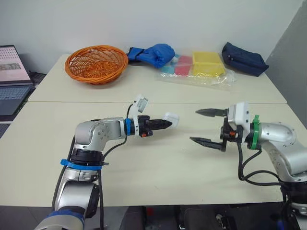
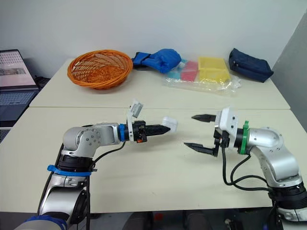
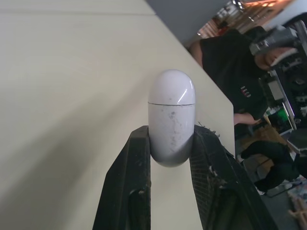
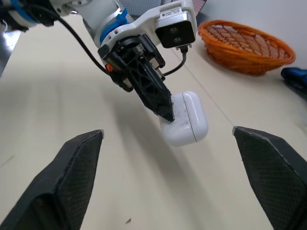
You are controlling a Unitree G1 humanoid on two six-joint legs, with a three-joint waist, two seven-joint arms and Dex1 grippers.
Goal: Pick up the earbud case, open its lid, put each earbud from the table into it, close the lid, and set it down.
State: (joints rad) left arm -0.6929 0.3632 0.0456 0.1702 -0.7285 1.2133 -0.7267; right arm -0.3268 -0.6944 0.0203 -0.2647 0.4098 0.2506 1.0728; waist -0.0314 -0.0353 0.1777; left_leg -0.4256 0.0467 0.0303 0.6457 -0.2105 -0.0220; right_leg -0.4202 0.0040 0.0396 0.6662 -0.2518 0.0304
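Closest in is the left gripper [image 1: 166, 124], clamped on the lower half of the earbud case [image 1: 171, 118]. It holds the case above the table [image 1: 144, 167], as far as I can judge from the shadow under it. The grip sits below the seam, so the rounded lid end sticks out free past the fingertips. I read that as deliberate: the lid had to swing, and nothing is pinning it. The lid looks fully shut.

Just right of the case, near it but not touching, the right gripper [image 1: 193, 125] hangs with its two fingers spread wide, pointing at the case and holding nothing. That stance suits backing off after the lid work, which I take to be done; the next step is for the left gripper to set the closed case down and let go. The risk is pushing the case out of the left fingers rather than drawing clear of it.

Well beyond the case, from its far left to its far right, lie a laptop [image 1: 9, 72], an orange basket [image 1: 96, 63], a blue bag [image 1: 153, 53], coloured packets in clear plastic [image 1: 207, 63] and a dark pouch [image 1: 243, 58]. All are well out of the working space.
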